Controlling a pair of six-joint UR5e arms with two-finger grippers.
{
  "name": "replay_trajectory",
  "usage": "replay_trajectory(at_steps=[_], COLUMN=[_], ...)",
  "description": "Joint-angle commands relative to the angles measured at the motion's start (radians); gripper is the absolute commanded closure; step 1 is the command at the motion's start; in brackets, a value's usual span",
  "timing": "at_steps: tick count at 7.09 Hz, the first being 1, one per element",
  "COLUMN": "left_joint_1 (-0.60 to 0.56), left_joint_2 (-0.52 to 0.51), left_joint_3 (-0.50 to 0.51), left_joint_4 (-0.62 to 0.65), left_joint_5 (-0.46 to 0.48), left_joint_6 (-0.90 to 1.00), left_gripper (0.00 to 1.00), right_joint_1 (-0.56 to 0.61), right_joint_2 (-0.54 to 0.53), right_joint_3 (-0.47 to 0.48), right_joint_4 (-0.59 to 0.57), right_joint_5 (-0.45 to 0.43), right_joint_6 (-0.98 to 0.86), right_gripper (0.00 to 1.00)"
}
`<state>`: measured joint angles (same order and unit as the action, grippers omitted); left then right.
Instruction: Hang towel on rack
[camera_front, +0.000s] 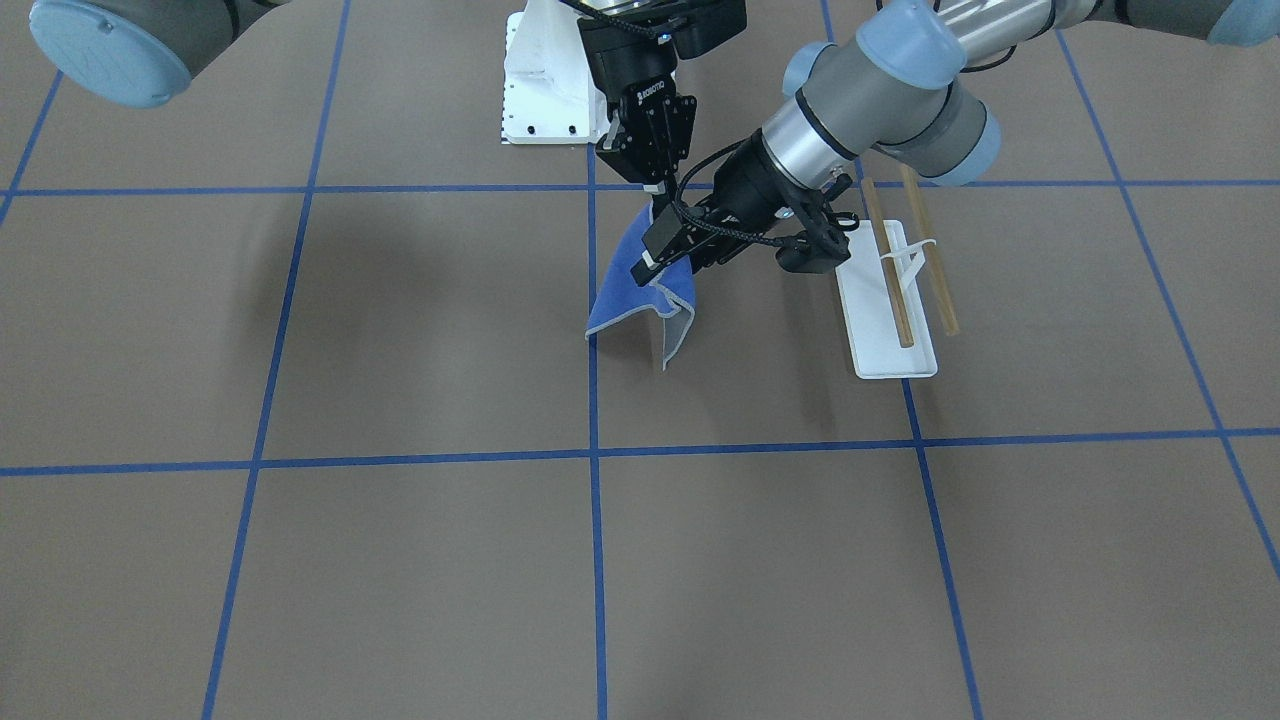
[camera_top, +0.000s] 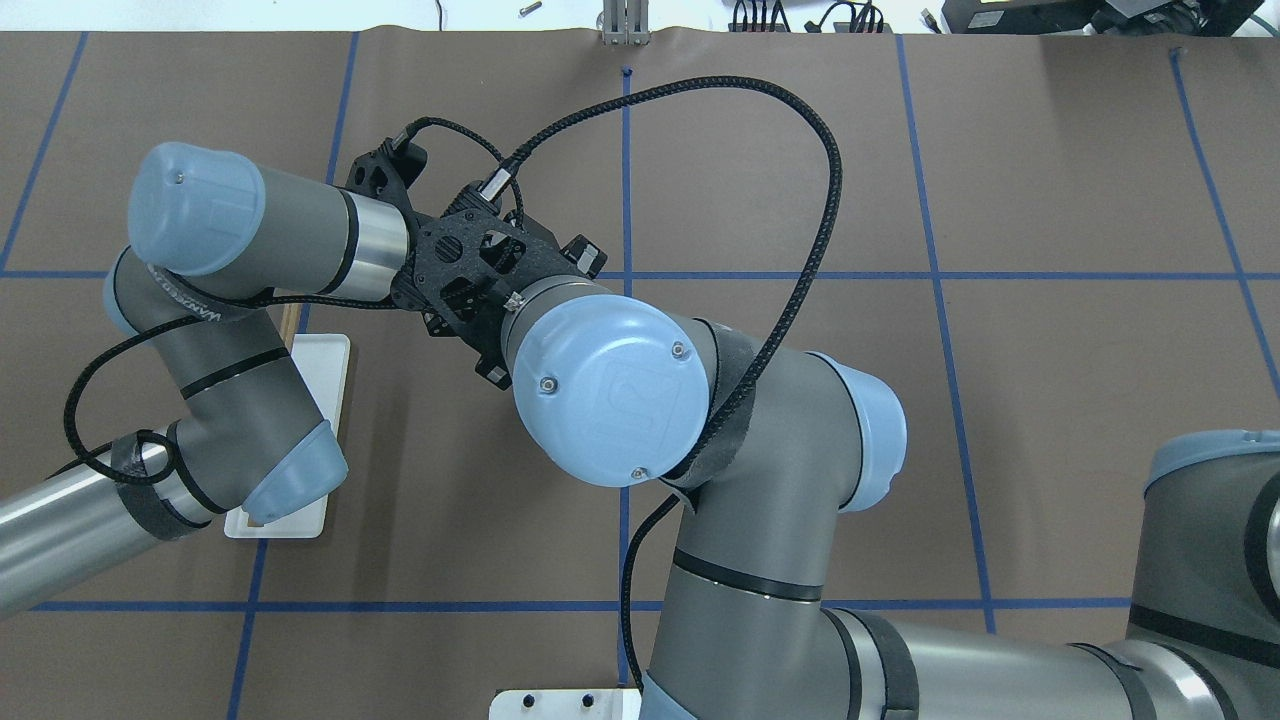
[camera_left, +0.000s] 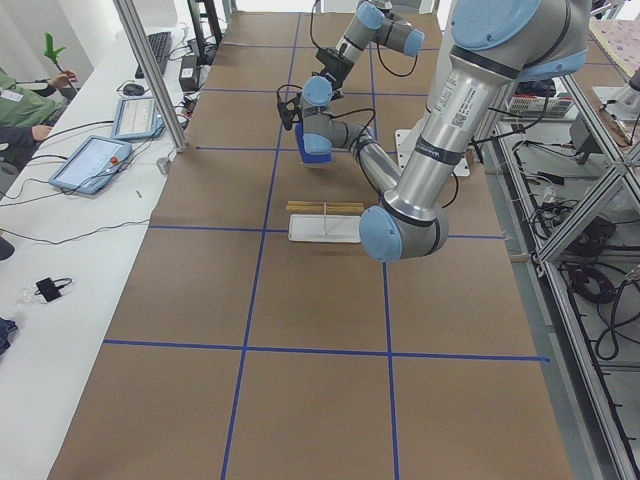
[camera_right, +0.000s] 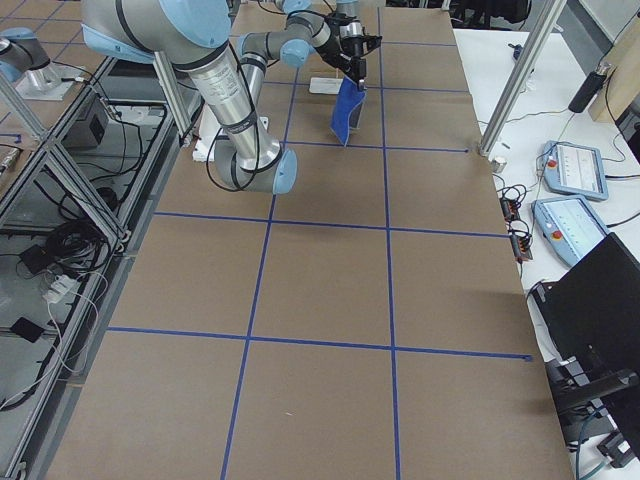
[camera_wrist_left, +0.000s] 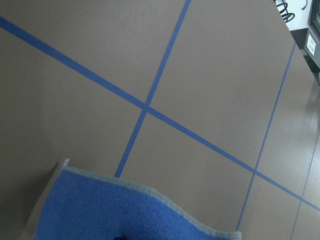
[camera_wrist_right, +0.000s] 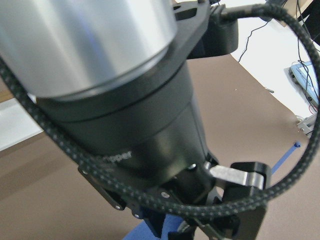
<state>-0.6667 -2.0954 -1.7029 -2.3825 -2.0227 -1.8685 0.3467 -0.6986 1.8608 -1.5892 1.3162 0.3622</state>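
One towel (camera_front: 625, 290), blue side out, hangs lifted over the bench (camera_front: 400, 330), near the one rack (camera_front: 880, 350) (two dowels, one white base). Two tools: left tool (camera_front: 650, 264) and right tool (camera_front: 655, 196), the right clenched on the towel's upper edge, the left still open and closing beside it.

The towel (camera_front: 640, 290) is soft cloth. Its blue face has a fuzzy, matt nap, and its edge is pale stitching. The rack (camera_front: 875, 335) has a smooth white base that looks like plastic with a faint sheen. Its dowels (camera_front: 896, 295) are bare, matt, light-brown wood. The table (camera_front: 400, 330) wears matt brown paper crossed by blue tape (camera_front: 400, 461). The left arm (camera_front: 870, 110) has a matt grey shell, a shiny brushed-metal band and smooth, softly glossy pale-blue caps. The cable (camera_top: 730, 79) is black woven braid. The left gripper (camera_front: 648, 266) is matt black.
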Motion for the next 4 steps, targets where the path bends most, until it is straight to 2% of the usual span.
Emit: replay_trajectory(at_steps=[1,4], left_joint_1=[0.001,-0.001], left_joint_2=[0.002,0.003], left_joint_3=[-0.001,-0.004], left_joint_4=[-0.001,-0.001], left_joint_5=[0.001,0.001], left_joint_6=[0.003,0.026], left_gripper=[0.98,1.0], right_joint_1=[0.0,-0.006], right_joint_2=[-0.002,-0.007], right_joint_3=[0.0,0.003], right_joint_4=[0.0,0.006], right_joint_5=[0.0,0.002], right_joint_6=[0.001,0.015], right_gripper=[1.0,1.0])
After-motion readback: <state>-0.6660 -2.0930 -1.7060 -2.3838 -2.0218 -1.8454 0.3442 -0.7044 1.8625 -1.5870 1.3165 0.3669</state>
